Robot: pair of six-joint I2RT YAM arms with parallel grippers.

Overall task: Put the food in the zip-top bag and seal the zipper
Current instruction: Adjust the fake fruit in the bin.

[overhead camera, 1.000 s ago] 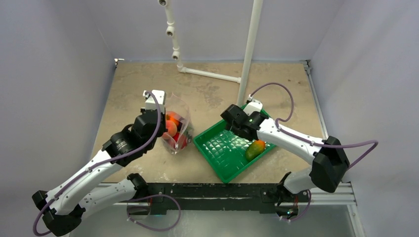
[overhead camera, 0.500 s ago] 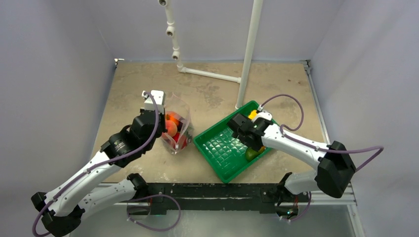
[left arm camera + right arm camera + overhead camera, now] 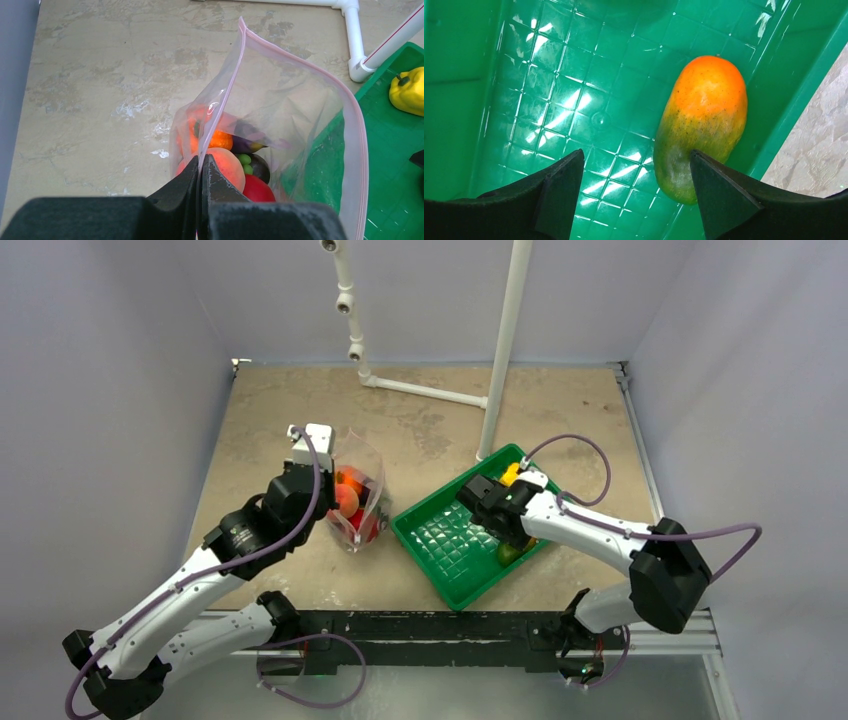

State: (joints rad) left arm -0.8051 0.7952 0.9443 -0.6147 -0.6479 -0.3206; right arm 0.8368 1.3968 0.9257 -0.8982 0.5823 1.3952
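Your right tool (image 3: 635, 159) hangs wide open, empty, over the mango (image 3: 701, 127) in the green tray (image 3: 464, 100); your left tool (image 3: 201, 172) pinches the zip-top bag (image 3: 300, 100). Expect a light, slippery toy: grip across its narrow middle

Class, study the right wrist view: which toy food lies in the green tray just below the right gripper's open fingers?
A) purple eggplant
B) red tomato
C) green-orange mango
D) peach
C: the green-orange mango lies on the floor of the green tray, just ahead of the open right gripper.
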